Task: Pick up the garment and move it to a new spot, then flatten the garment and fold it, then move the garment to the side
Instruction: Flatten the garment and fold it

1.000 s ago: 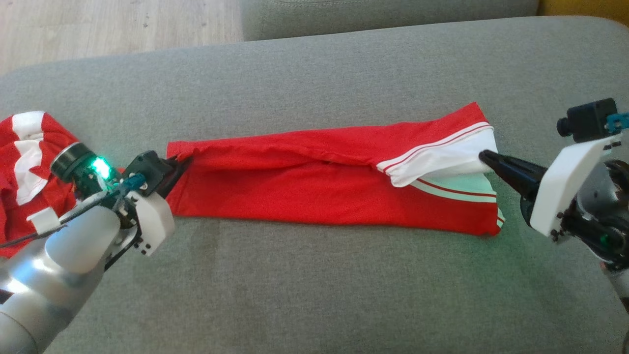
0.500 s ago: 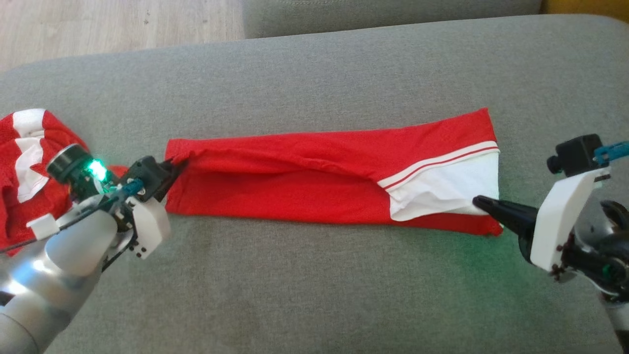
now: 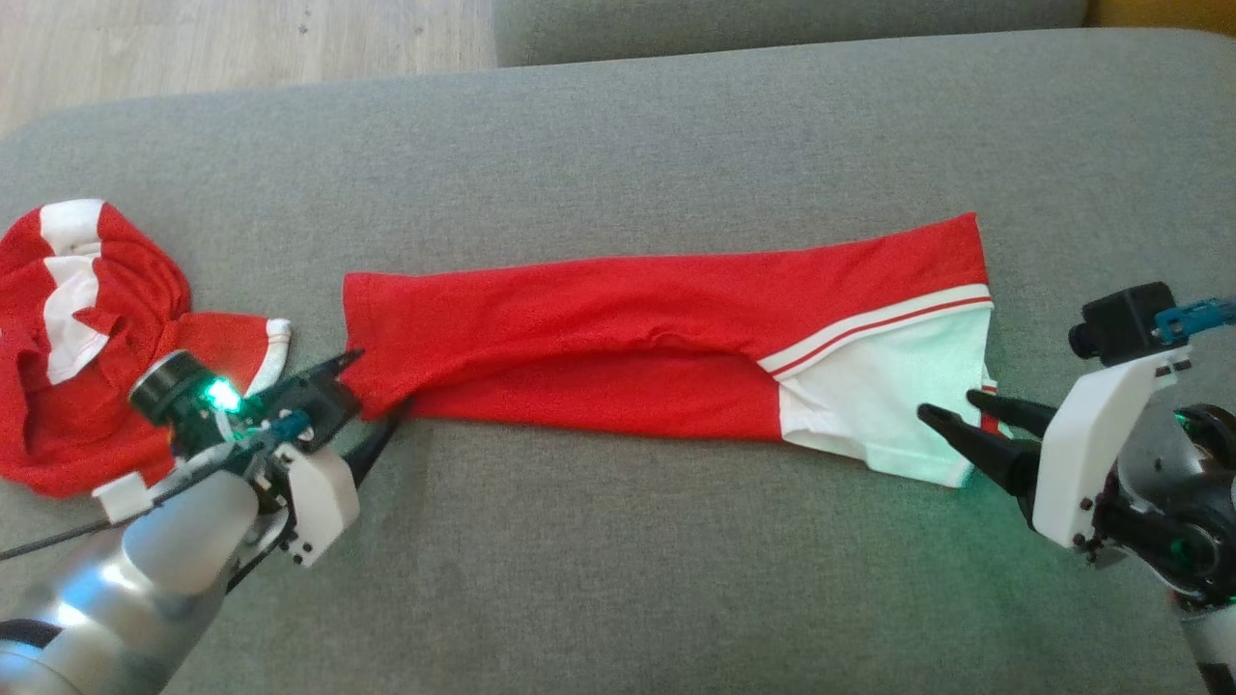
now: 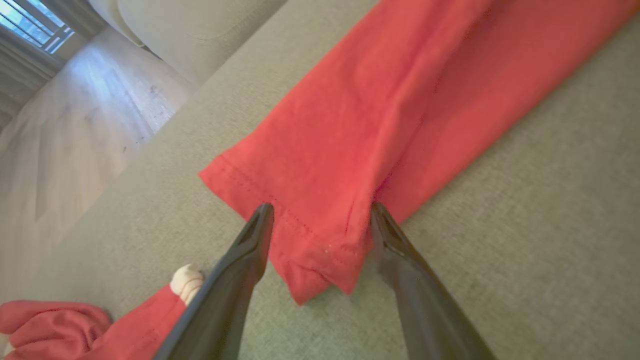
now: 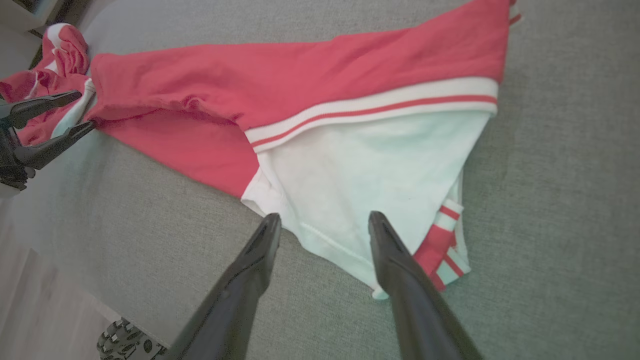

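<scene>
Head camera: high, facing forward and down onto the grey sofa cushion (image 3: 618,145). It covers the folded red-and-white garment (image 3: 628,328) end to end, with the left gripper (image 3: 375,389) at lower left and the right gripper (image 3: 946,403) at lower right.

Left wrist camera: low and close, looking along its fingers (image 4: 240,270) at the garment's red end, with wooden floor (image 4: 75,125) beyond the cushion's edge.

Right wrist camera: close, looking along its fingers (image 5: 250,280) at the white end and down the garment's length.

Shared: all three views include the garment. The head and right wrist views both include the left gripper and the crumpled red garment (image 3: 58,425).
</scene>
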Tool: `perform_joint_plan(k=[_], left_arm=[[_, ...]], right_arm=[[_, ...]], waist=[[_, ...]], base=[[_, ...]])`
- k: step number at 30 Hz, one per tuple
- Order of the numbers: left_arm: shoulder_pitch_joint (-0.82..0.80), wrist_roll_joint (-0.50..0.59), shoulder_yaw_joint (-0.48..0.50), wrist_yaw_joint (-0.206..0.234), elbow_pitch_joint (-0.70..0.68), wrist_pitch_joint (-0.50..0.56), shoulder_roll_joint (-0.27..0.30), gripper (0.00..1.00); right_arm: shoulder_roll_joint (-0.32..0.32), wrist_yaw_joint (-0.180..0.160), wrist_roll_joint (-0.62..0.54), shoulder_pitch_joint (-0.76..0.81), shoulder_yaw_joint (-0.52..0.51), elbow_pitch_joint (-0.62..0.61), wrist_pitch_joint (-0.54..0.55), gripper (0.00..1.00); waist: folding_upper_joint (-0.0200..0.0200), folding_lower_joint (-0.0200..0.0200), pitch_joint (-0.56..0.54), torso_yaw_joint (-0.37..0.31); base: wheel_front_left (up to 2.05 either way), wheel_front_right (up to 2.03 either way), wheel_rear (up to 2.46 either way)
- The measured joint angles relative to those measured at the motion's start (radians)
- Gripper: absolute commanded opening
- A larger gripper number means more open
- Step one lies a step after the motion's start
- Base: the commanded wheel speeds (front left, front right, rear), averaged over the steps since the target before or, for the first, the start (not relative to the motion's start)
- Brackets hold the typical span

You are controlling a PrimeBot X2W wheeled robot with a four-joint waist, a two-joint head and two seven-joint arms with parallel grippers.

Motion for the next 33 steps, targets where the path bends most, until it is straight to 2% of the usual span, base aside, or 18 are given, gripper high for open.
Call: perform_joint_plan(k=[5,11,15,19,24,30,33], left_arm=[[0.005,-0.071,0.08,0.064,0.0,-0.04,0.0,1.0],[0.022,-0.193,0.265,0.176,-0.086,-0.069,0.027,1.0],[0.091,-0.231,0.465,0.264,-0.259,-0.069,0.045,1.0],[0.219,-0.218,0.709,0.32,-0.481,-0.072,0.017,1.0],[0.442,-0.11,0.913,0.324,-0.667,-0.074,-0.109,1.0],[0.624,0.019,1.069,0.248,-0.712,-0.075,-0.268,1.0],[0.679,0.113,1.104,0.191,-0.679,-0.075,-0.312,1.0]], right_arm=[[0.01,0.0,0.0,0.0,-0.03,-0.004,-0.027,1.0],[0.044,0.0,-0.017,-0.003,-0.096,-0.052,-0.127,1.0],[0.082,0.0,-0.082,-0.006,-0.132,-0.079,-0.276,1.0],[0.128,0.0,-0.19,-0.007,-0.148,-0.085,-0.486,1.0],[0.233,0.0,-0.316,-0.005,-0.167,-0.033,-0.732,1.0],[0.363,0.0,-0.439,0.056,-0.188,0.103,-0.959,1.0],[0.388,0.0,-0.472,0.092,-0.198,0.18,-1.023,1.0]], waist=[[0.0,0.0,-0.012,0.001],[0.0,-0.0001,-0.033,-0.003],[0.0,-0.0001,-0.041,-0.002],[0.0,-0.0001,-0.045,-0.001],[0.0,-0.0001,-0.052,-0.001],[0.0,-0.0001,-0.063,0.003],[0.0,-0.0001,-0.065,0.005]], base=[[0.0,0.0,0.0],[0.0,0.0,0.0],[0.0,0.0,0.0],[0.0,0.0,0.0],[0.0,0.0,0.0],[0.0,0.0,0.0],[0.0,0.0,0.0]])
